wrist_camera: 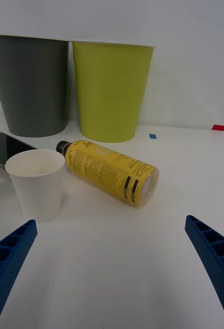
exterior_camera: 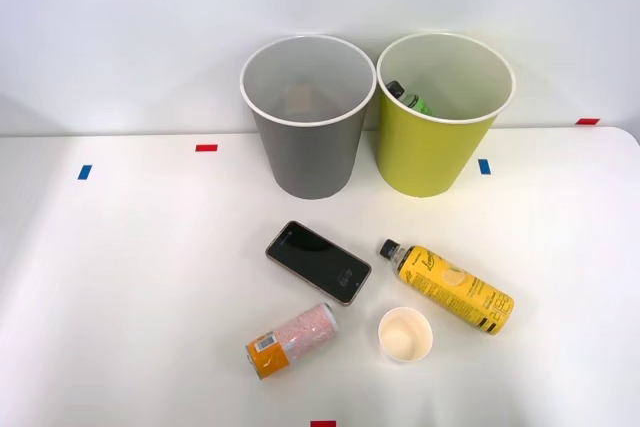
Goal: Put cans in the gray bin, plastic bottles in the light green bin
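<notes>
Fingers (wrist_camera: pixel 112 267) spread wide, empty, low over the counter (exterior_camera: pixel 120 277). The yellow bottle (exterior_camera: pixel 452 287) lies lower right of centre, with the cup (exterior_camera: pixel 405 334) just beside it; closing in carelessly could topple the cup or roll the bottle away.

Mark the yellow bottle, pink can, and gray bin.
Yellow plastic bottle with black cap (wrist_camera: pixel 108 172): right wrist view, mid-body label.
Pink speckled slim can (exterior_camera: pixel 293 339): front view, side wall.
Tall gray round bin (exterior_camera: pixel 308 152): front view, outer wall.

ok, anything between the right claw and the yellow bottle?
No. In the wrist view bare table separates the open right claw from the yellow bottle; the paper cup stands aside.
</notes>
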